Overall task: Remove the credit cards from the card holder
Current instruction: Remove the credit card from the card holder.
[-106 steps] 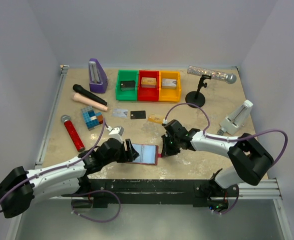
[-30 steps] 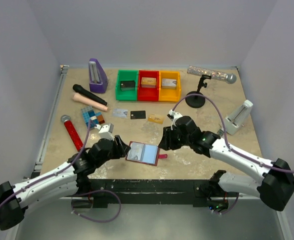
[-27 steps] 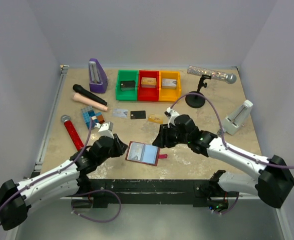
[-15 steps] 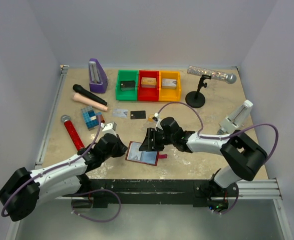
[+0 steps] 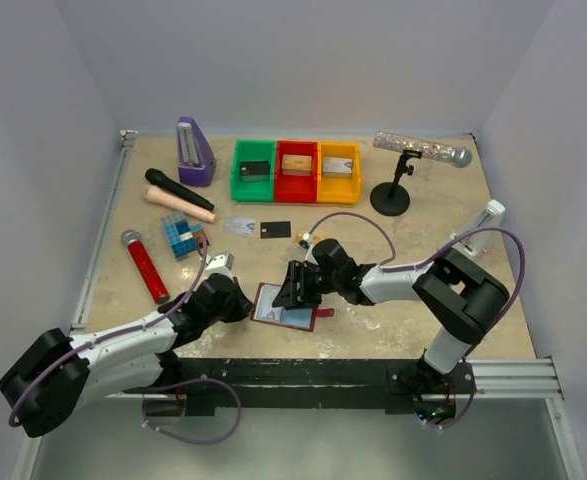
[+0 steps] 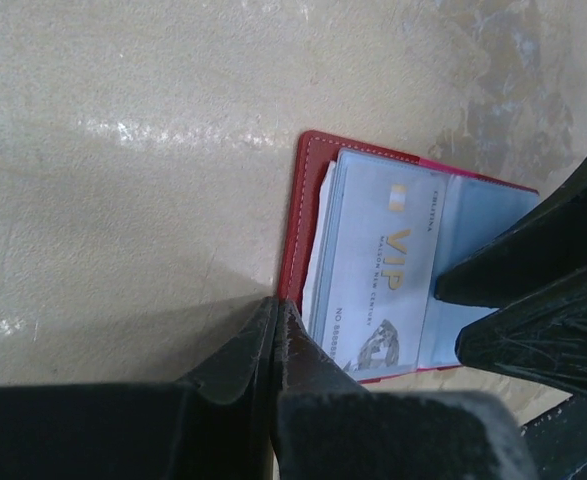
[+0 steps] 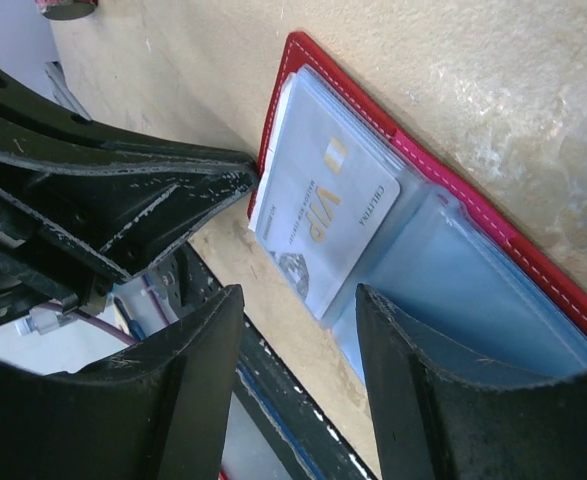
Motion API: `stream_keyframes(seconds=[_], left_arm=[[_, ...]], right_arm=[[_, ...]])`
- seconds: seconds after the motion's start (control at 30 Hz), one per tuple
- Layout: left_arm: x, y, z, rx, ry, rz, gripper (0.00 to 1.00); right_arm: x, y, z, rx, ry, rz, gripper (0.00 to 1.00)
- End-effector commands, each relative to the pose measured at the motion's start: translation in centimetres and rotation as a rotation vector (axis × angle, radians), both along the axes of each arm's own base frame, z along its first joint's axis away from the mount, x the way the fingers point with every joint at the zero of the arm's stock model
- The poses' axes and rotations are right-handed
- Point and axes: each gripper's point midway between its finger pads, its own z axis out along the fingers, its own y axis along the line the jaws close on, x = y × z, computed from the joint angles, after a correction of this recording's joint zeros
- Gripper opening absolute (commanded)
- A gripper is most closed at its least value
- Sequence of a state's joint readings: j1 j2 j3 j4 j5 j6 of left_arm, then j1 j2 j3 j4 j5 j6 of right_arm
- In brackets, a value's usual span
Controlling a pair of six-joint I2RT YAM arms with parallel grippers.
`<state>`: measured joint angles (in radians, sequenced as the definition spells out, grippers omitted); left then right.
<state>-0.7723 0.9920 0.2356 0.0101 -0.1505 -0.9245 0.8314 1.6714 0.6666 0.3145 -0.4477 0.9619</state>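
The card holder [image 5: 313,317] lies open on the table near the front edge, dark red with pale blue lining [image 6: 473,215]. A silvery VIP credit card [image 6: 378,270] sits in its left pocket [image 7: 323,220]. My left gripper [image 5: 245,300] is shut, and its tips [image 6: 276,310] touch the holder's left edge [image 7: 273,110]. I cannot tell whether they pinch the cover. My right gripper [image 7: 298,295] hangs open just above the holder [image 5: 291,290], with its fingers [image 6: 503,270] over the right half. A silvery card [image 5: 239,226] and a black card [image 5: 275,229] lie loose on the table further back.
Green [image 5: 254,170], red [image 5: 295,170] and yellow [image 5: 338,170] trays line the back. A purple metronome [image 5: 194,152], black microphone [image 5: 178,190], red microphone [image 5: 145,265] and tiled block [image 5: 181,237] sit left. A microphone stand [image 5: 391,195] and a white metronome [image 5: 478,225] stand right.
My right gripper has swung left from beside the holder to directly over it. My left gripper has closed at the holder's left edge.
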Motion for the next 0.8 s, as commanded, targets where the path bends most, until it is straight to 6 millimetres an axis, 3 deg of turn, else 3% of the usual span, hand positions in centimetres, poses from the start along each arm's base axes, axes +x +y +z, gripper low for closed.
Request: stream_keyframes(seconds=[0.0,0.27,0.77], left_arm=[[-0.4,-0.3,-0.5,-0.032,0.008,-0.009,0.00],[-1.7,-0.1,-1.8,-0.053,0.036,-0.025,0.00],[-3.6,0.2,-2.4,-0.077,0.044,-0.047,0.00]], right_arm=[[0.8,1.8,1.6,0.069,-0.015,0.004,0.53],[0.9,1.7,0.7,0.056,0.011,-0.023,0.52],[0.9,0.7,-0.8,0.014,0.044,-0.083,0.52]])
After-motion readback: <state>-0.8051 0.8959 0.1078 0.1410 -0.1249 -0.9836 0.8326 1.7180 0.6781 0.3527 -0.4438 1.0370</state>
